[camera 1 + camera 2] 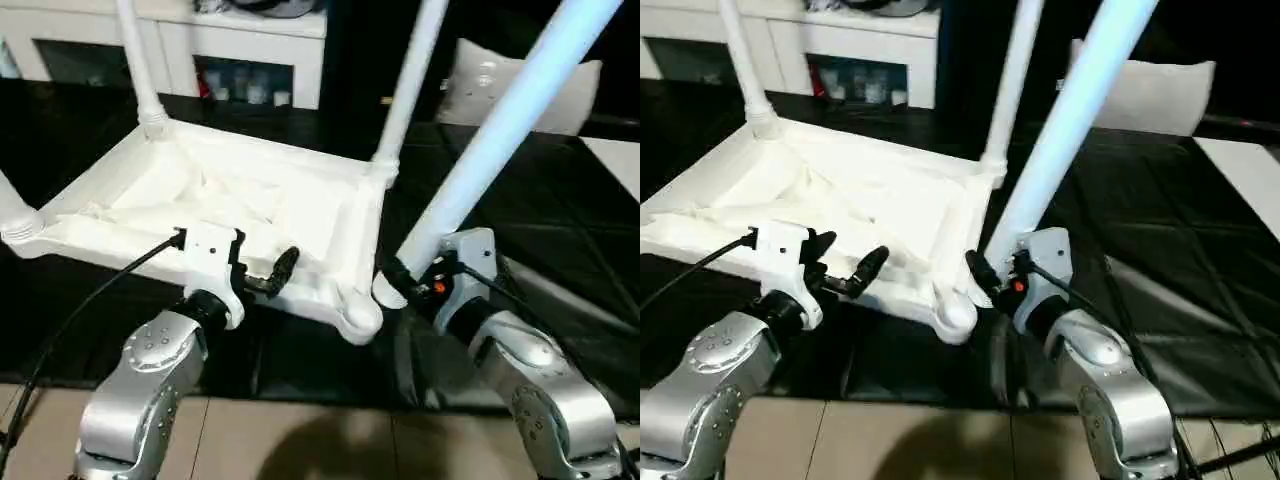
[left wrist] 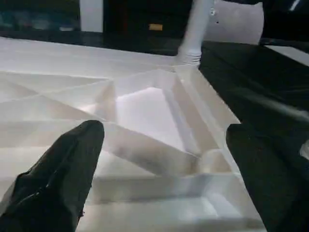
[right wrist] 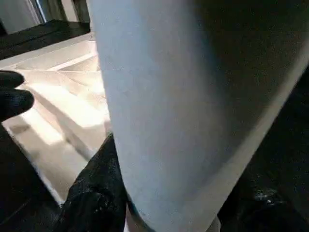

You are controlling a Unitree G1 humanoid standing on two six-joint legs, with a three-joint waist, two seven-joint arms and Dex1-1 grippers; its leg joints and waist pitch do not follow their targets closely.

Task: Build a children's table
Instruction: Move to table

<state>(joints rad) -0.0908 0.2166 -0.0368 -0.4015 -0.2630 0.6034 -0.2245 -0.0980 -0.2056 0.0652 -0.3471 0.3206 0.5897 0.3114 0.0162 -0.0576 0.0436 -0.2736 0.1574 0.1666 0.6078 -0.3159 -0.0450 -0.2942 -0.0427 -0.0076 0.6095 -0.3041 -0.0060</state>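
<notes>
White plastic makes up the table top, which lies upside down on a black mat, ribbed underside facing up. Two legs stand in its far corner sockets: the far-left leg and the far-right leg, both rising out of the top of the head views. A stub of a third leg shows at the near-left corner, at the picture's left edge. The near-right corner socket is bare.

Reaching forward from the lower left, the silver left forearm brings the left gripper, about level, to the near rim of the top. Its black fingers stand wide apart with nothing between them, hovering just over the ribs.

On the right, the other forearm angles in from the lower right. The right gripper is clamped around the thick lower end of the fourth leg, which tilts up and away to the right. That end hangs just beside the bare socket, not in it. A white cabinet and a pillow sit at the far side.
</notes>
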